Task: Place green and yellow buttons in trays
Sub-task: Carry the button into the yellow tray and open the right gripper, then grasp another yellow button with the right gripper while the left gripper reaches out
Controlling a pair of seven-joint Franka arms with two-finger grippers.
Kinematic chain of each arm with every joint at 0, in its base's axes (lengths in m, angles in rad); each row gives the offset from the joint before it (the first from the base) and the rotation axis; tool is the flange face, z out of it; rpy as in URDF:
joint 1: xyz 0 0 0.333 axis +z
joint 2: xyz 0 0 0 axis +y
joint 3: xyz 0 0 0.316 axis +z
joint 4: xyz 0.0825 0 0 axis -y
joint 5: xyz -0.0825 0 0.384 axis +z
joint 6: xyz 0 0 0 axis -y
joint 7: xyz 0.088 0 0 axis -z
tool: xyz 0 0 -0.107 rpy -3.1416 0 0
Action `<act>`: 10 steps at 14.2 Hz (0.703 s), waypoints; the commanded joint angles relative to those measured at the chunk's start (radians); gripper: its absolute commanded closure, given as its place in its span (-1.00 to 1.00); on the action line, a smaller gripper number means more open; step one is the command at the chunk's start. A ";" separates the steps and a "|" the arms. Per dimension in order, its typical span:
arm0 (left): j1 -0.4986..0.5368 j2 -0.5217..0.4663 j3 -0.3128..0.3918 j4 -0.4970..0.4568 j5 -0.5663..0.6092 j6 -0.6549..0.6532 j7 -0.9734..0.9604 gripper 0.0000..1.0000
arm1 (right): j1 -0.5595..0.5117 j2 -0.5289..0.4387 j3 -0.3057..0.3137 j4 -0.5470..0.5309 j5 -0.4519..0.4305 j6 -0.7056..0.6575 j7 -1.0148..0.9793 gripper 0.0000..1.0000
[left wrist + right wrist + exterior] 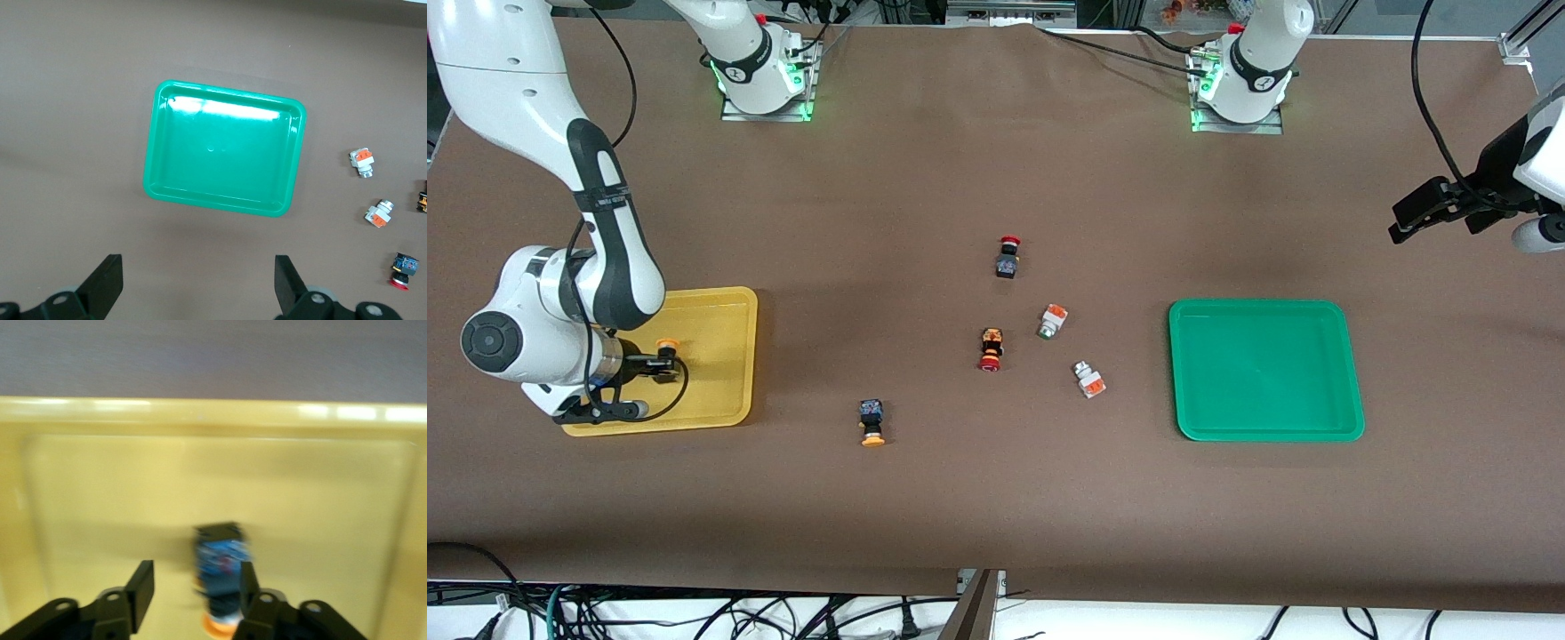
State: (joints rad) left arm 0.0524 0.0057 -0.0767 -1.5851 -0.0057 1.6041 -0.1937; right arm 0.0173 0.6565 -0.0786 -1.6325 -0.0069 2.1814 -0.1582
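My right gripper (660,363) is low over the yellow tray (720,356), jaws open. A black-bodied button with a yellow-orange cap (665,345) is between its fingers. In the right wrist view this button (220,563) is blurred and lies against one finger, clear of the other, over the tray floor (320,487). A second yellow-capped button (871,421) lies on the table. Two white-grey buttons (1053,321) (1088,379) lie mid-table beside the green tray (1263,369). My left gripper (1409,218) waits open and empty above the left arm's end of the table (199,280).
Two red-capped black switches (1008,257) (991,348) lie mid-table near the white-grey buttons. The left wrist view shows the green tray (223,147), both white-grey buttons (361,161) (378,213) and one red-capped switch (403,269). Cables hang below the table's near edge.
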 commanded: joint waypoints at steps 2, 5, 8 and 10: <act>-0.002 0.007 -0.002 0.016 0.018 -0.006 -0.009 -1.00 | 0.208 -0.034 0.017 0.016 0.004 -0.006 0.266 -1.00; -0.009 0.040 -0.003 0.019 0.007 -0.001 -0.012 -1.00 | 0.341 0.027 0.033 0.071 0.005 0.056 0.498 -1.00; -0.039 0.083 -0.015 0.020 0.003 0.055 -0.048 -1.00 | 0.408 0.087 0.033 0.102 0.001 0.180 0.536 -1.00; -0.045 0.106 -0.023 0.020 0.003 0.088 -0.088 -1.00 | 0.409 0.129 0.033 0.102 0.002 0.315 0.531 -1.00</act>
State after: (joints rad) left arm 0.0189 0.0838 -0.0941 -1.5860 -0.0065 1.6730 -0.2438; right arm 0.4398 0.7306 -0.0403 -1.5663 -0.0055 2.4070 0.3782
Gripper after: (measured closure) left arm 0.000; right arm 0.000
